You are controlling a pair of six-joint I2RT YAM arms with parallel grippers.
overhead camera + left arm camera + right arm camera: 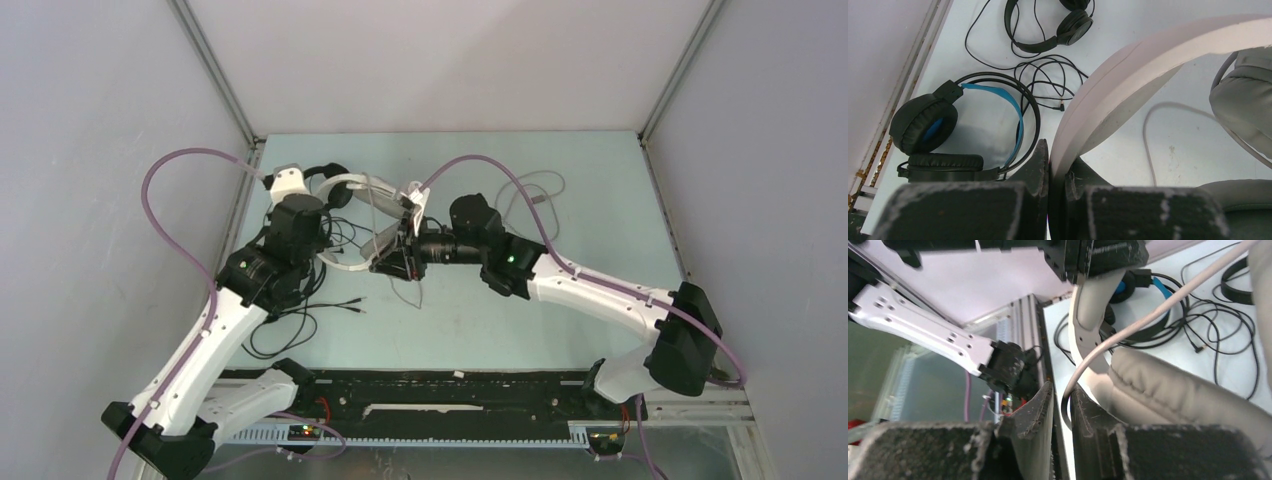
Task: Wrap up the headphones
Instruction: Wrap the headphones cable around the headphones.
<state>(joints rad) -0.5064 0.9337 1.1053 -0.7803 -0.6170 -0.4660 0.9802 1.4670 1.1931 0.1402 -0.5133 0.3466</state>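
Left gripper (1053, 161) is clamped hard on the white headset (1128, 65): both fingers pinch the pale headband edge-on, and the band curves up and away from the pads over the table (1158, 20). The overhead view shows the same grip, with the white headset (352, 182) arched between the two wrists.

Right gripper (1062, 391) comes in from the other side of the white headset. Its jaws are nearly together with the pale cable (1128, 327) running down between them. The cable isn't pinched yet, and the headset's grey ear cushion (1173, 390) sits just beside the right-hand finger.

Off the white headset's left-arm side, the bulkier black headset (928, 127) lies flat on the table with its blue lining showing, close to the band. The slim black headset (1068, 30) lies beyond it, farther from the band. A loose tangle of black cable (1048, 80) spreads between those two and reaches almost to the white band, its jack plug (1060, 106) just beside the band.
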